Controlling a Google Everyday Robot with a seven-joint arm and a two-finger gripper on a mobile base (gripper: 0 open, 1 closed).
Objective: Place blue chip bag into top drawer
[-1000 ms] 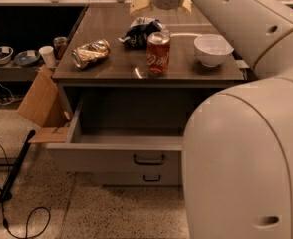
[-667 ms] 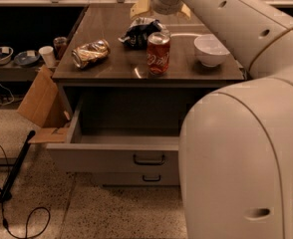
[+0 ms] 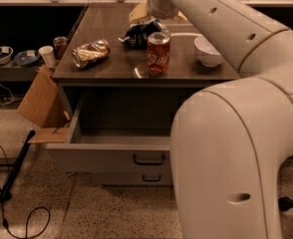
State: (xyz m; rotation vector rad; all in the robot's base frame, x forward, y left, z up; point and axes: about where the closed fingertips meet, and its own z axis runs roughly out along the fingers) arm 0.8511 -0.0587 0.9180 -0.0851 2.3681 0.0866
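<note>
The bag [image 3: 138, 33] is seen lying on the table [image 3: 111, 69], towards the back, just behind the red can [image 3: 158, 53]. Whether the two are touching cannot be told. A crushed can [image 3: 90, 53] lies to the left of it, and a white bowl [image 3: 208, 50] is placed to the right, both apart from the bag.

The gripper [image 3: 156, 14] is held at the end of the arm, just above and behind the bag. Most of it is hidden by the wrist, but it is wide open and not closed on anything. The bag is judged to be not yet lifted, because it is resting flat on the table.

The drawer [image 3: 106, 157] is pulled out below the table edge, and its inside is open from above.

The step in hand is judged to be the reach and the grasp of the bag. For the next move, the gripper must be lowered on the crumpled foil without the red can being knocked over. After this the bag must be raised over the can, carried forward past the table edge and brought down into the drawer
</note>
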